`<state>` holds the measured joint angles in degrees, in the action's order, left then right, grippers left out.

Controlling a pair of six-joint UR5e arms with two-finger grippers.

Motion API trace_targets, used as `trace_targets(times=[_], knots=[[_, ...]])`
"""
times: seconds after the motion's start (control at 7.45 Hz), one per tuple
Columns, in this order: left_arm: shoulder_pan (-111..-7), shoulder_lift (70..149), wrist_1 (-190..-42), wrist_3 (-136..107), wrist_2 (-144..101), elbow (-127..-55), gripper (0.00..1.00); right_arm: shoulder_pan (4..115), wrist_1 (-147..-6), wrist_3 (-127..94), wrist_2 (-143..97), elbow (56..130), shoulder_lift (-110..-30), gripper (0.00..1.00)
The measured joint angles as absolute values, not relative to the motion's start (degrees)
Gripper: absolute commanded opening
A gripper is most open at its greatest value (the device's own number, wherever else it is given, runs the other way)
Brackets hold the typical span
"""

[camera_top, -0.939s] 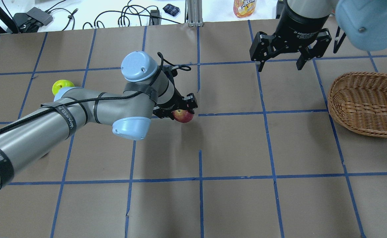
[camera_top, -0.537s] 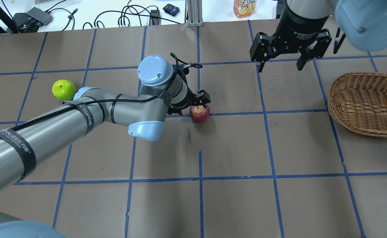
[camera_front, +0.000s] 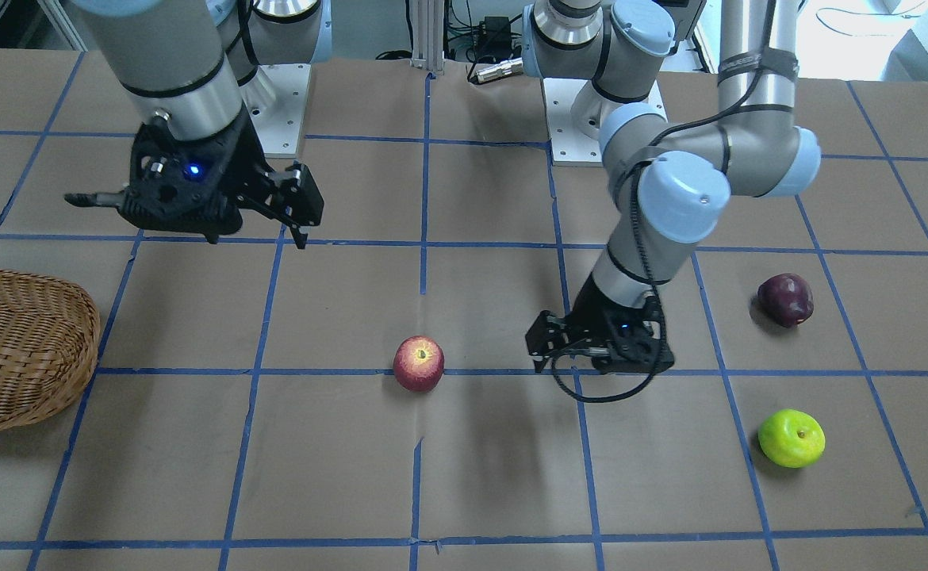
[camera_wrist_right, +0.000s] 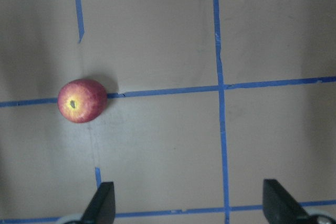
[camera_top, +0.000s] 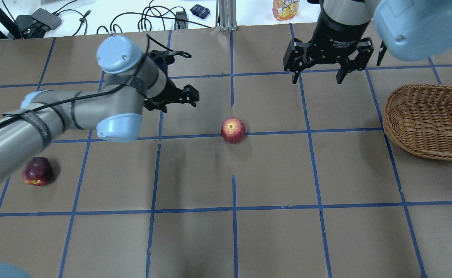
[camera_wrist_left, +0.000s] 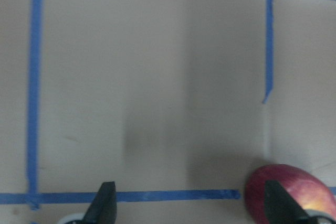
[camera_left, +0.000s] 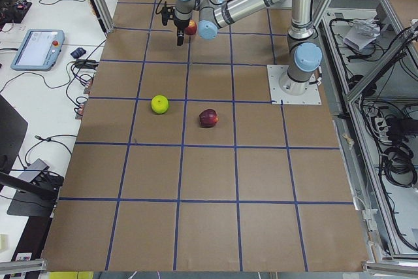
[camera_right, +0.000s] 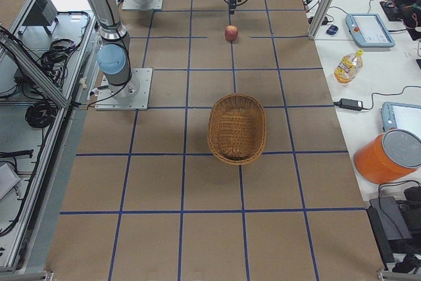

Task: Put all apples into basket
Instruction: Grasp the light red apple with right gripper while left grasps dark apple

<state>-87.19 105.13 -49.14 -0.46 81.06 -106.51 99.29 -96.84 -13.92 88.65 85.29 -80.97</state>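
Note:
The red apple (camera_top: pixel 233 130) with yellowish streaks lies free on the table, near its middle; it also shows in the front view (camera_front: pixel 419 363) and the right wrist view (camera_wrist_right: pixel 81 100). My left gripper (camera_top: pixel 176 99) is open and empty, to the left of it and apart; the apple sits by one fingertip at the left wrist view's corner (camera_wrist_left: pixel 291 192). The dark maroon apple (camera_top: pixel 37 171) lies at the left. The yellow-green apple (camera_front: pixel 791 437) is hidden overhead by my left arm. My right gripper (camera_top: pixel 317 79) hangs open and empty, left of the wicker basket (camera_top: pixel 430 119), which holds no apples.
A juice bottle (camera_top: pixel 286 8), cables and small devices lie past the table's far edge. The basket reaches to the right border of the overhead view. Blue tape lines mark a grid on the brown table cover (camera_top: pixel 272 239).
My left gripper let go of the red apple, which stays near the table's middle, and drew back to the left. The right gripper shifted slightly left.

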Motion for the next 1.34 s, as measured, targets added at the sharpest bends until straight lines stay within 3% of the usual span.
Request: trace_targets(times=[0.4, 1.07, 1.21, 1.34], knots=[[-72.1, 102.3, -57.6, 14.1, 87.7, -106.6, 1.0, 108.9, -111.0, -23.7, 90.4, 85.6, -66.7, 1.0], [-56.4, 105.9, -57.9, 27.6, 92.8, -107.1, 1.0, 111.5, -119.2, -27.0, 90.3, 87.6, -57.1, 1.0], [-54.7, 106.0, -58.5, 28.3, 93.1, -107.7, 1.0, 111.5, -119.6, -26.3, 90.3, 88.1, -56.4, 0.91], [-53.5, 106.0, -59.0, 28.5, 93.1, -108.8, 1.0, 111.5, -119.8, -25.5, 90.3, 88.6, -56.0, 0.66]])
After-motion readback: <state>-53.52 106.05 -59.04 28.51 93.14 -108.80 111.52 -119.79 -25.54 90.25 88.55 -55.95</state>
